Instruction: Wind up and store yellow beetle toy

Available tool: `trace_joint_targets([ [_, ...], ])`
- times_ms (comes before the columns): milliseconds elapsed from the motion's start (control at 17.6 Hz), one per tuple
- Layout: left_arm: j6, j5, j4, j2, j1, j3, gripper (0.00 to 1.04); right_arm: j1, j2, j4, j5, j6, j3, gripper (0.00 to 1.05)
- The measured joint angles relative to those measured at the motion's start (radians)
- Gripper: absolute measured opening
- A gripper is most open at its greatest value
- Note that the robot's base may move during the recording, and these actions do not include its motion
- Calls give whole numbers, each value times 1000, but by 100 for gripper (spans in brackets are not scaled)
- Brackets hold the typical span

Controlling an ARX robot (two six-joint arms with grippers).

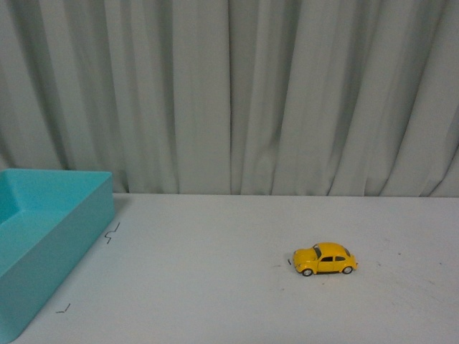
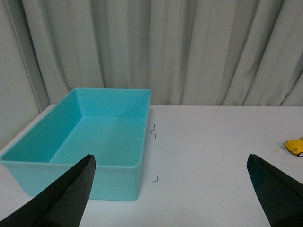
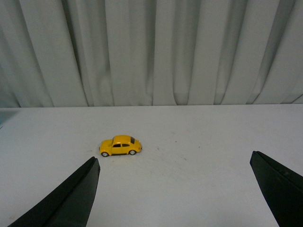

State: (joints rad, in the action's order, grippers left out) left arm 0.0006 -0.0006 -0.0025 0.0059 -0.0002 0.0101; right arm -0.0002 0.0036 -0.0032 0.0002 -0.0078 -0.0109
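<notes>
A turquoise bin is sitting on the white table's left side, with pale pleated curtains hanging behind it.

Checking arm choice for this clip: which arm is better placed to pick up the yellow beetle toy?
Right, likely. The yellow beetle toy lies right of centre, just ahead of the open right end effector; the left end effector faces the teal bin.
</notes>
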Motion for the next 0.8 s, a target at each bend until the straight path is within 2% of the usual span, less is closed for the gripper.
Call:
trace_joint_targets([
  [797,0,0,0,0,0,0,98,0,0,0,0,0,0,98],
])
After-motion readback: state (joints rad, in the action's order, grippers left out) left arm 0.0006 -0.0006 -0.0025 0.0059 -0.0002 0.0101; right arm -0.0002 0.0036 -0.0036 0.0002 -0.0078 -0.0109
